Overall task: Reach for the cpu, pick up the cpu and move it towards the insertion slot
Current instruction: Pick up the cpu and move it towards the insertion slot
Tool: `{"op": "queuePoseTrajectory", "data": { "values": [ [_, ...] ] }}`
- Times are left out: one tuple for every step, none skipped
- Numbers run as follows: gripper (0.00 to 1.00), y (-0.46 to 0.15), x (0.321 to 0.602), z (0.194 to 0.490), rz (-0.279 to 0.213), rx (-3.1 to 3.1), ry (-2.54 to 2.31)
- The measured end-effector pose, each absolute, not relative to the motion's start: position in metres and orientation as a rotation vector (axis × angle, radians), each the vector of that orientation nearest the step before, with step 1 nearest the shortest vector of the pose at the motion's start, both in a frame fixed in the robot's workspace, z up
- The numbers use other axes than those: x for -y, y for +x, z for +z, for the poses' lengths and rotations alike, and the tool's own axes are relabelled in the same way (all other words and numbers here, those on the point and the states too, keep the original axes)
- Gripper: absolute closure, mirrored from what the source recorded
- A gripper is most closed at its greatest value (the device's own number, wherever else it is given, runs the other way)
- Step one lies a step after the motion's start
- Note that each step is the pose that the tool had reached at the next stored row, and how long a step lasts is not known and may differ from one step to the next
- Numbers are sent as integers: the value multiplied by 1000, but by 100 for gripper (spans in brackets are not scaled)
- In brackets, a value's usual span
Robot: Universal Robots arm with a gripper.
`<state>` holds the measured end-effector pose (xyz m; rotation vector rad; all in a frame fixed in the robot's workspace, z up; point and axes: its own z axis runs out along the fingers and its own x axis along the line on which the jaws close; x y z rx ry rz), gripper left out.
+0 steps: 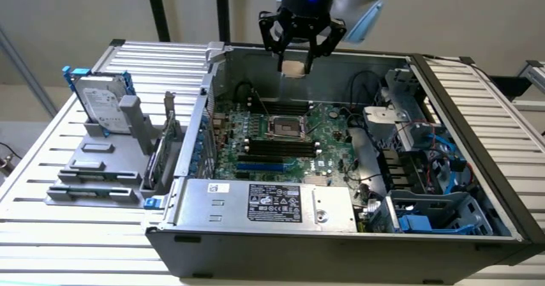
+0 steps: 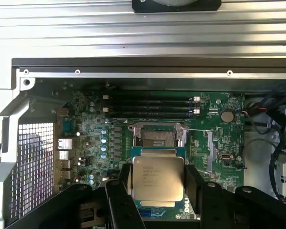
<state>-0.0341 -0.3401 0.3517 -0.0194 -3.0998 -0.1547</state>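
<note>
My gripper (image 1: 295,69) hangs high over the open computer case, its black fingers shut on the cpu (image 1: 294,68), a small pale square chip. In the wrist view the cpu (image 2: 158,179) shows its silver-grey top with fine print, clamped between the two dark fingers (image 2: 194,183). The insertion slot (image 2: 156,138), a shiny metal frame around a dark centre, lies on the green motherboard just beyond the chip. In the exterior view that slot (image 1: 284,127) sits well below the gripper, near the board's middle.
Black memory slots (image 1: 277,147) run beside the socket, with a blue card slot (image 1: 260,167) nearer the silver power supply (image 1: 264,203). A hard drive in a blue frame (image 1: 101,104) stands on the grey rack at the exterior view's left. Cables and drive bays (image 1: 425,171) crowd the case's right.
</note>
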Motion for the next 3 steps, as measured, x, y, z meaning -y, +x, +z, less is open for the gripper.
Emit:
{"op": "queuePoseTrajectory", "data": {
  "values": [
    [46,-34,340,352,-155,3100,-19],
    [46,-34,340,352,-155,3100,-19],
    [46,-34,340,352,-155,3100,-19]
  ]
}}
